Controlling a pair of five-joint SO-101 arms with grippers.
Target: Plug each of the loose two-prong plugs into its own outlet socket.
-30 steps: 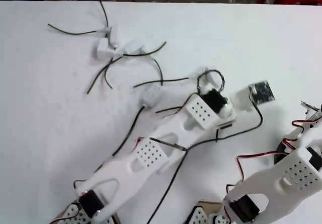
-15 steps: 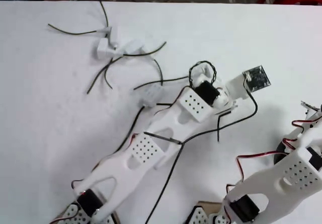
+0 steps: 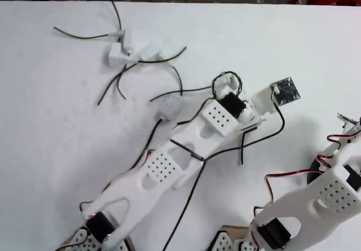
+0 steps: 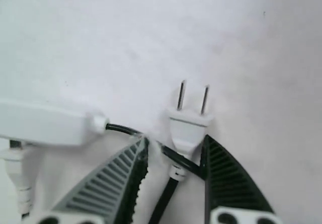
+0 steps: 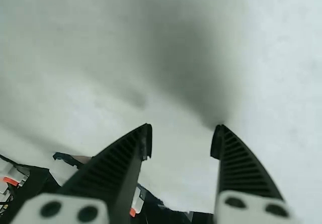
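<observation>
My left gripper (image 4: 174,142) is open over a white two-prong plug (image 4: 188,124) whose prongs point away from the wrist. A black cable (image 4: 176,158) also crosses between the fingers (image 4: 132,169). Close beside it lies a white outlet block (image 4: 45,123) with its own black lead, and a second white plug (image 4: 17,183) lies below that block. From above, the left gripper (image 3: 224,83) sits mid-table under a loop of black cable (image 3: 227,73), with the outlet block (image 3: 169,105) to its left. My right gripper (image 5: 181,133) is open over bare table.
A tangle of white plugs and outlet pieces (image 3: 127,52) with black leads lies at the back left. The right arm (image 3: 316,206) is folded at the front right corner. Red and black arm wires (image 3: 282,177) trail between the two arms.
The left arm has moved a little toward the far side and to the left. The right arm has kept still.
</observation>
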